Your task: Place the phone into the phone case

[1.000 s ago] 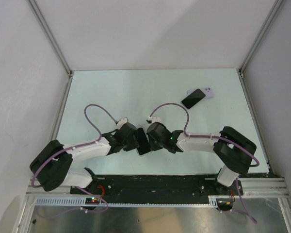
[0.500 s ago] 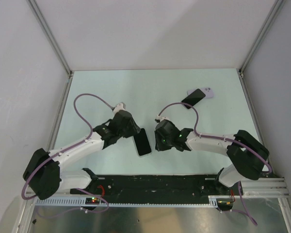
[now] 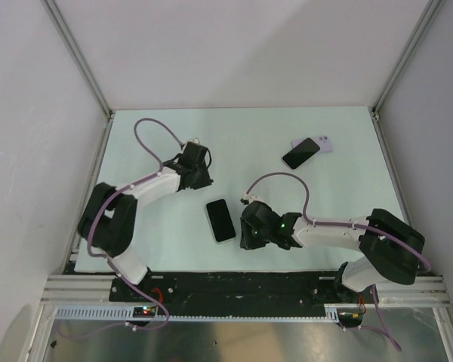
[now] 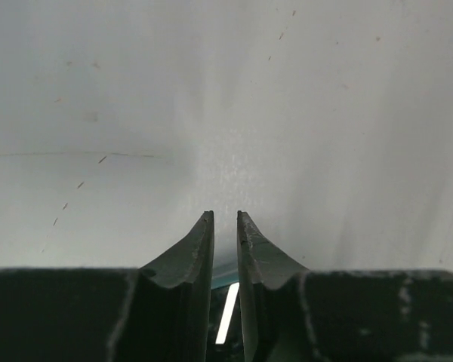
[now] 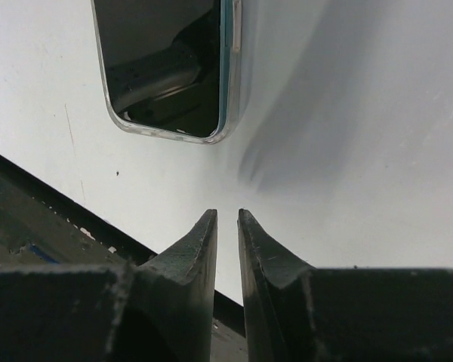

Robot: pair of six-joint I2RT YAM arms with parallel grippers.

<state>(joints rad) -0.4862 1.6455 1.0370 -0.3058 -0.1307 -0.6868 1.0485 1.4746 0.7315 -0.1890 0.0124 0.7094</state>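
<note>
A black phone (image 3: 220, 220) lies flat on the pale table, near the front and between the two arms. In the right wrist view (image 5: 166, 68) a clear case rim with a teal edge runs round it. My left gripper (image 3: 198, 175) is behind the phone and to its left, apart from it. Its jaws stand almost together with nothing between them (image 4: 225, 219), over bare table. My right gripper (image 3: 245, 234) is just right of the phone, low over the table. Its jaws are nearly closed and empty (image 5: 226, 215).
A second dark phone (image 3: 300, 153) lies at the back right, partly on a lilac case (image 3: 326, 143). The black front rail (image 3: 234, 283) runs along the near edge and shows in the right wrist view (image 5: 38, 219). White walls enclose the table.
The phone, between both grippers before, still lies flat on the table. My left gripper has drawn back. My right gripper has shifted toward the near edge.
</note>
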